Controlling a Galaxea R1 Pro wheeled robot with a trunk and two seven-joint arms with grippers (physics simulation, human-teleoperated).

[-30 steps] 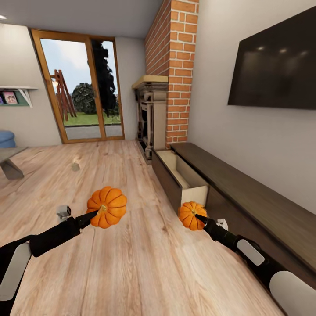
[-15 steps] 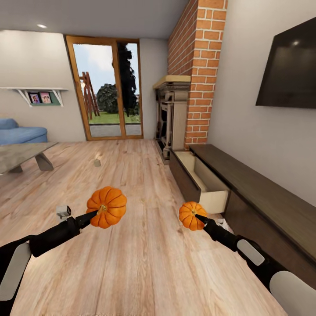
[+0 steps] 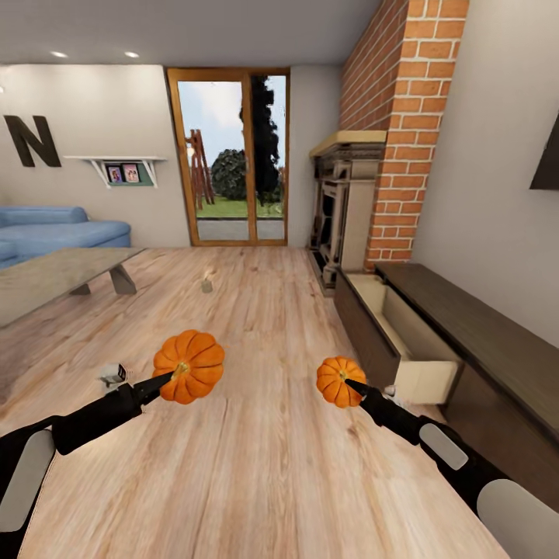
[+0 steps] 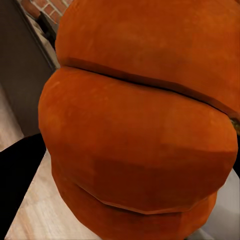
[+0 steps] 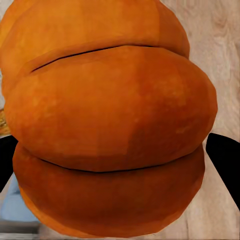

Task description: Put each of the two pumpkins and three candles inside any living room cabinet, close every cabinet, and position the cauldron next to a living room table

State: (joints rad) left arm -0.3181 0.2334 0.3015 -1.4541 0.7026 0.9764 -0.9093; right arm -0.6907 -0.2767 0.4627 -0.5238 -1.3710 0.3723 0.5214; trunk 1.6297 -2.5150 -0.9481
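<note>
View swung left since earlier – sofa [image 3: 54, 229] now seen (plank floor [image 3: 264, 466]); left tool [image 3: 169, 378] grips big pumpkin [image 3: 189, 365], rt tool [image 3: 351, 384] small pumpkin [image 3: 338, 381].

A home living room: light wood plank floor [image 3: 256, 326], red-brick fireplace chimney [image 3: 396, 132], blue upholstered sofa [image 3: 54, 229], glazed wood-framed patio door [image 3: 233, 155], low dark-brown wooden cabinet [image 3: 481, 349].

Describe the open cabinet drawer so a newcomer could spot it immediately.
Find the red-brick fireplace on the right wall; the long dark-brown cabinet runs along the floor from it. The drawer is its section nearest the bricks, pulled out to show a pale wood interior.
</note>
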